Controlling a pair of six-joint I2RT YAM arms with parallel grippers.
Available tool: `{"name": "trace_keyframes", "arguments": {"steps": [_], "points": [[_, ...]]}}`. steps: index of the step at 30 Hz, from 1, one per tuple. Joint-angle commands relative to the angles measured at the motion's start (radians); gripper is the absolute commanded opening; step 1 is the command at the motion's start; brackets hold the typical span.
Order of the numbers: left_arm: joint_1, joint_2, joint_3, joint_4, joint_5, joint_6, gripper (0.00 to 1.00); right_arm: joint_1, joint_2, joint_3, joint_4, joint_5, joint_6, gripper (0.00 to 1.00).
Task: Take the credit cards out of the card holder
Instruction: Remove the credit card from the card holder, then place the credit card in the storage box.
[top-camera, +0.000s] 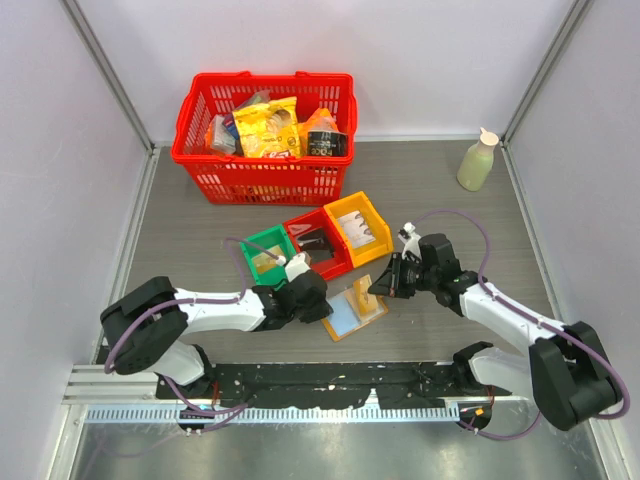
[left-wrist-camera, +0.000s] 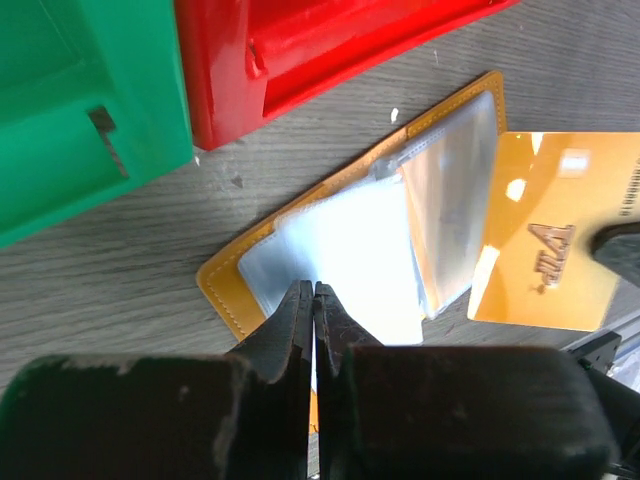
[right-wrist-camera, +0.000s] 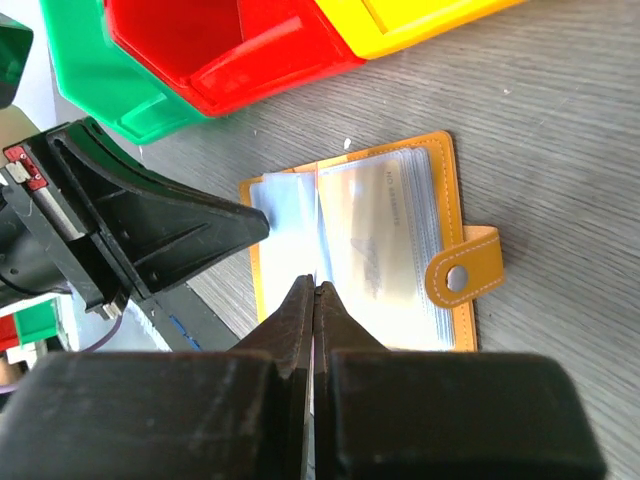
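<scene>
Holder (top-camera: 352, 313) open at middle of worktop's (top-camera: 450, 200) near edge, left hand (top-camera: 322, 303) clenched at its edge; right hand (top-camera: 382, 287) clenched on one gold card (left-wrist-camera: 548, 225), fully out; other cards (right-wrist-camera: 375, 250) left in sleeves.

Hemmed in: a small green plastic bin (top-camera: 262, 255), a red plastic bin (top-camera: 315, 240) and a yellow-orange plastic bin (top-camera: 358, 228) stand side by side just behind the flat tan-orange card holder (top-camera: 348, 320), walling off its far side. The left gripper (left-wrist-camera: 314, 292), fingers closed, blocks the holder's left. The right gripper (right-wrist-camera: 313, 290), pinched on a gold-coloured plastic card (left-wrist-camera: 555, 240), blocks its right. The bare grey wood-grain table (top-camera: 450, 220) lies open right of the yellow-orange plastic bin, left of the green one and along the near strip before the black base rail (top-camera: 330, 380). A red mesh shopping basket (top-camera: 265, 165) fills the far centre. A pale green bottle (top-camera: 477, 160) stands well apart, far right.
</scene>
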Motion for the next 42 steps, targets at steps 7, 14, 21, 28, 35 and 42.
{"name": "trace_keyframes", "arguments": {"steps": [7, 14, 21, 28, 35, 42], "points": [[0.196, -0.234, 0.137, -0.088, 0.195, 0.434, 0.70, -0.005, -0.152, 0.257, -0.346, 0.049, -0.164, 0.01], [0.337, -0.290, 0.338, -0.203, 0.512, 0.827, 0.99, -0.003, -0.117, 0.430, -0.407, -0.098, -0.284, 0.01], [0.344, -0.241, 0.548, -0.464, 0.781, 1.226, 1.00, -0.003, -0.112, 0.487, -0.386, -0.210, -0.393, 0.01], [0.344, -0.193, 0.648, -0.574, 0.947, 1.461, 0.98, 0.001, -0.127, 0.483, -0.285, -0.339, -0.414, 0.01], [0.344, -0.112, 0.729, -0.660, 1.063, 1.561, 1.00, 0.020, -0.132, 0.483, -0.248, -0.403, -0.443, 0.01], [0.344, -0.003, 0.817, -0.749, 1.172, 1.578, 0.86, 0.038, -0.123, 0.481, -0.229, -0.426, -0.453, 0.01]]}}
